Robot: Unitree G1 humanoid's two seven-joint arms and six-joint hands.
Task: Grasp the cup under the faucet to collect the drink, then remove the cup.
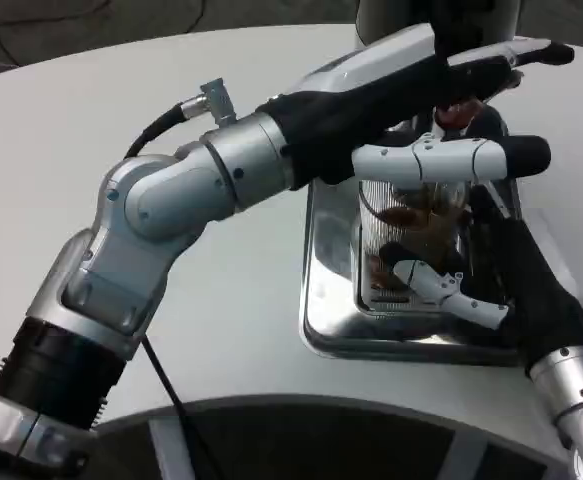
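Ribbed clear cup on shiny metal tray

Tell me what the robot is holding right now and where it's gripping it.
The right hand is open and not yet gripping the clear ribbed cup around its side wall, over the metal drip tray. The left hand is up by the dispenser; whether it holds anything cannot be told.

one cup, one metal tray, two robot hands, left, right

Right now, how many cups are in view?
1: a clear cup on the drip tray, between the left hand above and the right hand. Others may be hidden behind them.
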